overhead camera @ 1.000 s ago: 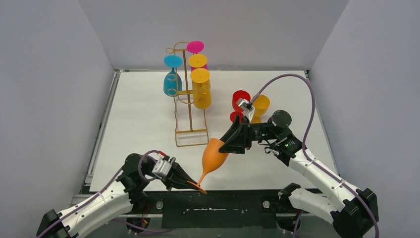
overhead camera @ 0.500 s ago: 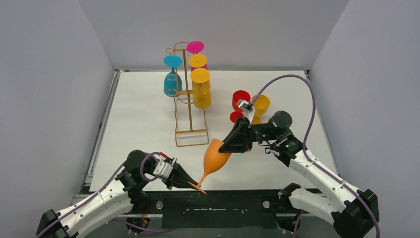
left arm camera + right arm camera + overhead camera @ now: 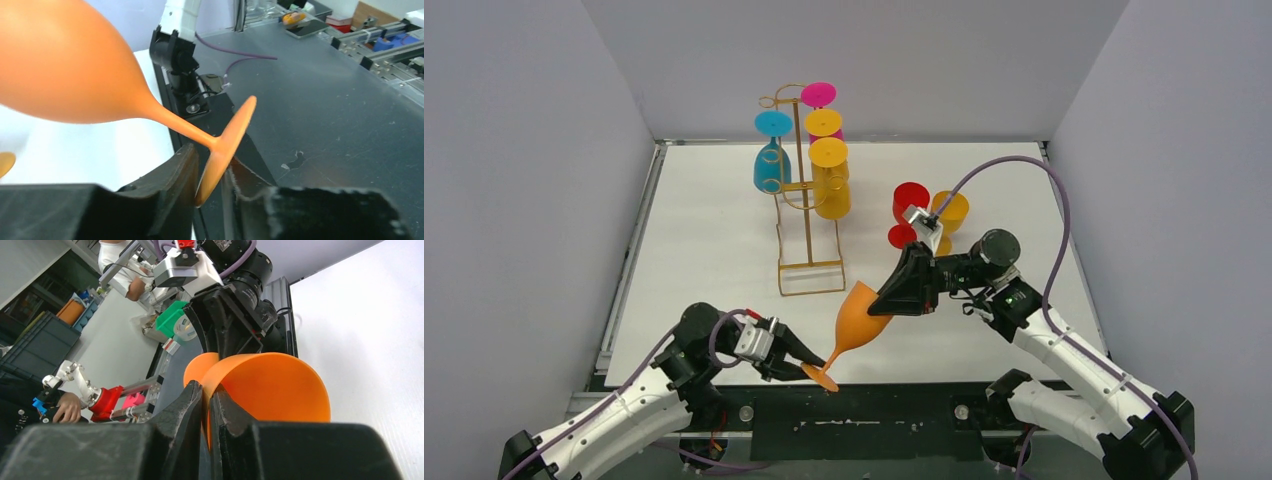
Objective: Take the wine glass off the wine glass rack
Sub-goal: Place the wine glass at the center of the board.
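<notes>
Top external, right hand [image 3: 881, 299] pinching orange wine glass [image 3: 857, 315] rim, left hand [image 3: 817, 363] slightly parted around its foot.

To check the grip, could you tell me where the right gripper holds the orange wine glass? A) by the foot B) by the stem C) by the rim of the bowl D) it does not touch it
C: the right gripper is pinched shut on the bowl's rim of the orange wine glass.
</notes>
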`<state>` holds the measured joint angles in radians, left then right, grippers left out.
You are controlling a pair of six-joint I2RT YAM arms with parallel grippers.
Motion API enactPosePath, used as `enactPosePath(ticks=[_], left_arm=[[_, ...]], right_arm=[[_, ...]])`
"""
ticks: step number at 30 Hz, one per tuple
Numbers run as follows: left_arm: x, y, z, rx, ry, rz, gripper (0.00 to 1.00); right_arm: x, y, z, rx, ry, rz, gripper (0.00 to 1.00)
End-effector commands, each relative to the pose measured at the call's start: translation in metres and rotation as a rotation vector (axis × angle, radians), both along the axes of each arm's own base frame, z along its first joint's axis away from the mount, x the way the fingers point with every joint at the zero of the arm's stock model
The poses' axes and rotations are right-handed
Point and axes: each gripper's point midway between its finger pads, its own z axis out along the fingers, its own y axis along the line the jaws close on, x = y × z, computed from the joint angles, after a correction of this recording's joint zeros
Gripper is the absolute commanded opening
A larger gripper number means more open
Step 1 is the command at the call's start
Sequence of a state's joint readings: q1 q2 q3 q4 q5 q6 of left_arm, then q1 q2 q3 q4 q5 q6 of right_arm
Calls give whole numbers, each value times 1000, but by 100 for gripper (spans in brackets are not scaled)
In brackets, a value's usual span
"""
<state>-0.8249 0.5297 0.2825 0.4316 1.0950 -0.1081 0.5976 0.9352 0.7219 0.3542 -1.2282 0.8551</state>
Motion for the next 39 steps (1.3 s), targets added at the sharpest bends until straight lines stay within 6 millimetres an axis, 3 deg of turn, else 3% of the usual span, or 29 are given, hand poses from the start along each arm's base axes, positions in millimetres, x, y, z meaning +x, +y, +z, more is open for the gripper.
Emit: enactPosePath(ticks=[1, 4, 11, 13, 18, 22, 25, 27, 31, 36, 39], left_arm=[[11, -3, 18, -24, 1, 71, 27], [18, -4, 19, -17, 11, 118, 49], [44, -2, 13, 32, 9, 290, 65], [57, 1, 11, 40, 18, 383, 75], [77, 11, 15, 21, -15, 530, 81], [95, 21, 16, 14, -18, 654, 90], [116, 34, 21, -6, -15, 804, 92], [134, 48, 23, -23, -12, 930, 97], [177, 99, 7, 22, 69, 1289, 97], [192, 129, 12, -54, 143, 1446, 97], [201, 148, 11, -119, 274, 1562, 97]], right_arm=[[7, 1, 14, 49, -142, -54, 0], [14, 2, 9, 22, -148, -81, 0], [34, 3, -1, -41, -170, -200, 0], [41, 2, -5, -68, -174, -235, 0], [51, -2, -9, -97, -193, -307, 0], [80, -15, -16, -221, -170, -509, 0], [101, -33, -25, -319, -172, -671, 0], [124, -56, -37, -402, -136, -863, 0], [156, -102, -61, -656, -66, -1147, 0], [170, -104, -82, -746, -76, -1200, 0], [178, -99, -88, -751, -106, -1256, 0]])
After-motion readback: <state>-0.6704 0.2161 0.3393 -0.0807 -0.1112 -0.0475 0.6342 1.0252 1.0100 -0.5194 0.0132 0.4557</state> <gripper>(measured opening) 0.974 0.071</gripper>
